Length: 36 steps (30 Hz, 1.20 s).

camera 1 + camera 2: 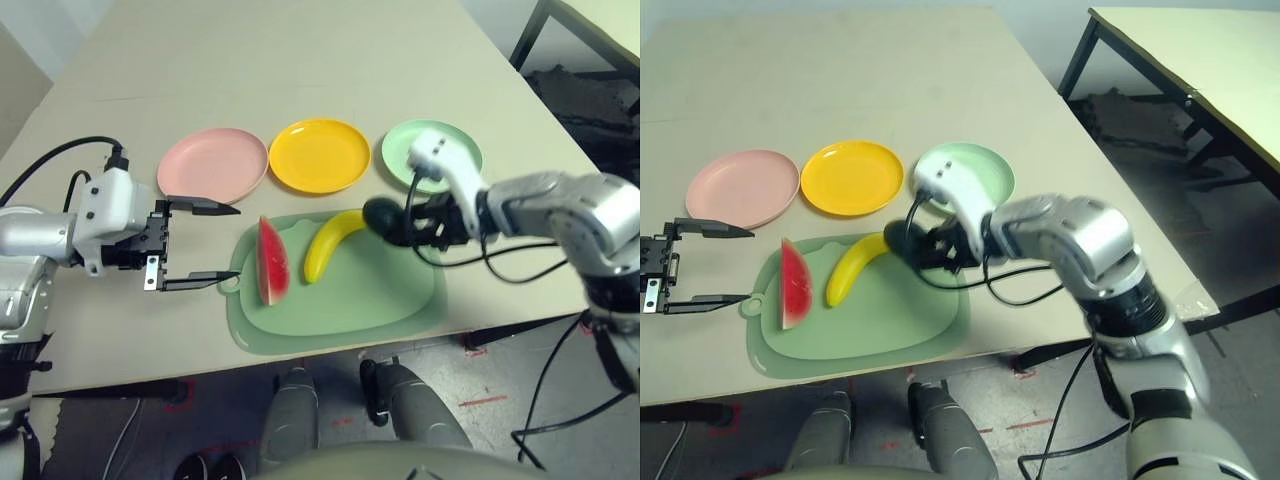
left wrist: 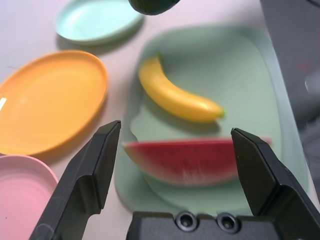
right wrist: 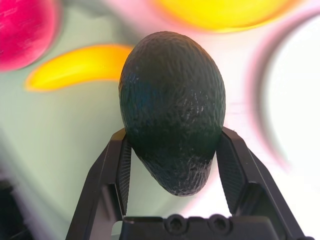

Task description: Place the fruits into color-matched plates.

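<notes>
The right gripper (image 3: 172, 150) is clamping the dark green avocado (image 3: 172, 107) between its two fingers, holding it above the pale green mat (image 1: 340, 300). Just beyond it the mint green plate (image 1: 432, 150) is lying on the table (image 1: 300, 60). The left gripper (image 1: 222, 242) is hovering with fingers spread wide, the watermelon wedge (image 1: 272, 262) just ahead of it and the banana (image 1: 330, 243) beyond that.

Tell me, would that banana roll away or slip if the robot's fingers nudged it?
Probably not far. The banana lies flat on the mat, and its curve should make it pivot or slide rather than roll. Its glossy, smooth skin looks like hard plastic, so it may slip between fingers, yet likely stays stiff and light.
</notes>
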Each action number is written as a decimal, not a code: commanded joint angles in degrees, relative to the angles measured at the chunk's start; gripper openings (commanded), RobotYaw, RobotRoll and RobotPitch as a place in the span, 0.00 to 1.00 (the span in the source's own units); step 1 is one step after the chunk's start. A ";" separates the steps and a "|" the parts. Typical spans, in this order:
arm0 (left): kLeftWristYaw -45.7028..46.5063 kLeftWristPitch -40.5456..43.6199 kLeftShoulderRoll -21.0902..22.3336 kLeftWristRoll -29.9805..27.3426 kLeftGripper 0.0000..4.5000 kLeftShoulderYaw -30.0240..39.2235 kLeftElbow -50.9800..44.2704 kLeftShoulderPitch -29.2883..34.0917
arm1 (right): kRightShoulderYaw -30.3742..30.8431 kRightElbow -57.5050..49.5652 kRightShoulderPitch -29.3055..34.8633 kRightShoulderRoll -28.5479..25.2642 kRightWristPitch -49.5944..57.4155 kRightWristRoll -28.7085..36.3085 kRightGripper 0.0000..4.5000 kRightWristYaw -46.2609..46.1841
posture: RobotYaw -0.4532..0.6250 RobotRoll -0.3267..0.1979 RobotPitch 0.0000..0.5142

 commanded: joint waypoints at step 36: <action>1.53 4.32 1.91 1.11 1.00 -0.68 -4.77 2.56 | 3.88 15.03 -6.67 11.87 -40.40 -22.63 0.99 32.54 | 0.44 0.62 0.34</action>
